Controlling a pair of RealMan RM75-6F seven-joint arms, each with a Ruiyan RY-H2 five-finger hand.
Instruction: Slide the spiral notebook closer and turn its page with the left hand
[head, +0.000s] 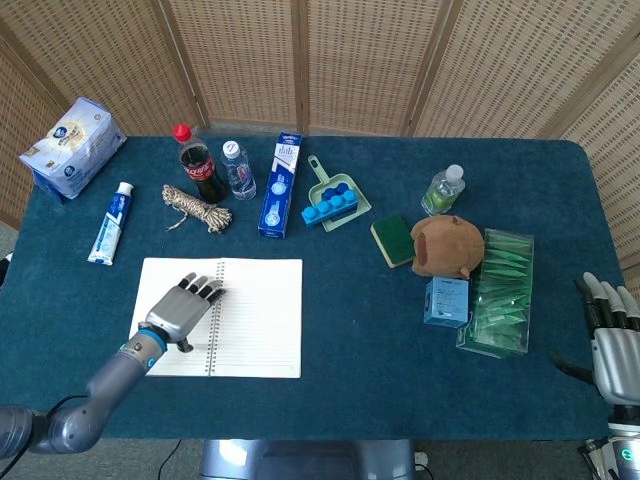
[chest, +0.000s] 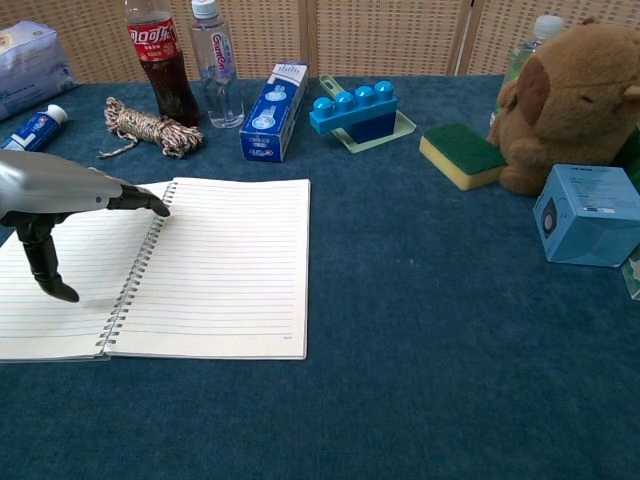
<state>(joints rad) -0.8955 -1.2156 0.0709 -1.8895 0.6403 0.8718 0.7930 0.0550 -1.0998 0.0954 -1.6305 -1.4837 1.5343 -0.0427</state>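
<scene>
My left hand (head: 183, 308), released and flat, touches the notebook (head: 222, 316) at lower left, fingertips (chest: 152, 203) reaching its spine, which runs top-to-bottom.

Your left hand (chest: 50, 200) touches the open spiral notebook (chest: 170, 265), fingertips (chest: 155, 205) near its binding.

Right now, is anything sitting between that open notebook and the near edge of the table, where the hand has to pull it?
Nothing visible does. The spiral notebook lies open with only bare blue cloth of the table between it and the near edge. The left hand is over its left page. The rope bundle and bottles lie behind it.
</scene>
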